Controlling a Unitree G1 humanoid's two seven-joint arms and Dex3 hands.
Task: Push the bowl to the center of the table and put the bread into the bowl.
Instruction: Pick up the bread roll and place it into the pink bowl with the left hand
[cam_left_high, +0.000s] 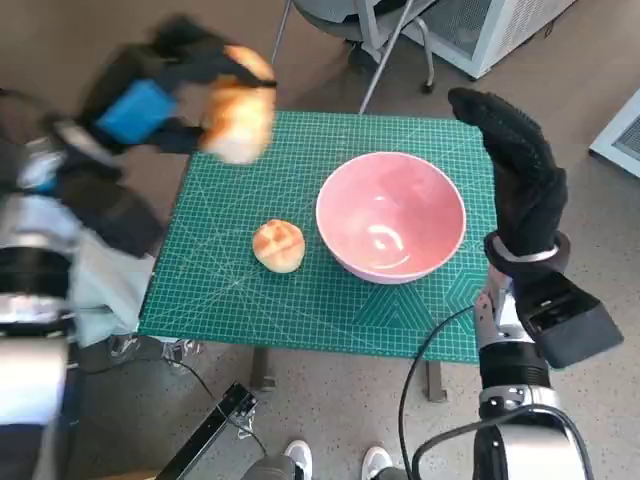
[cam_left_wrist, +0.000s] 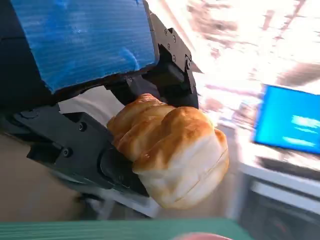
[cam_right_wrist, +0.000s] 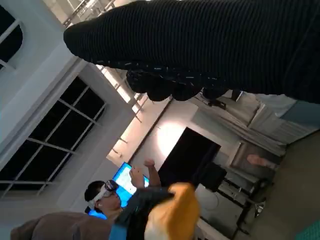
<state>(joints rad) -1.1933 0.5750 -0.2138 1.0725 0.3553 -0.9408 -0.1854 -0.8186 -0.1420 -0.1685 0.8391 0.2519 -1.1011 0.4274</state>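
A pink bowl (cam_left_high: 391, 216) stands on the green cutting mat (cam_left_high: 230, 290), right of the middle. My left hand (cam_left_high: 150, 105) is raised over the mat's far left corner and grips a golden bread roll (cam_left_high: 237, 120), blurred in the head view; the left wrist view shows the roll (cam_left_wrist: 172, 150) held in the black fingers (cam_left_wrist: 80, 150). A second round roll (cam_left_high: 279, 245) lies on the mat just left of the bowl. My gloved right hand (cam_left_high: 517, 175) is lifted beside the bowl's right rim with fingers extended, holding nothing.
A chair base (cam_left_high: 390, 30) and a white cabinet (cam_left_high: 500, 25) stand beyond the table. A grey cloth (cam_left_high: 105, 285) hangs at the table's left edge. Shoes (cam_left_high: 335, 462) show on the floor in front. A person wearing a headset (cam_right_wrist: 107, 195) appears in the right wrist view.
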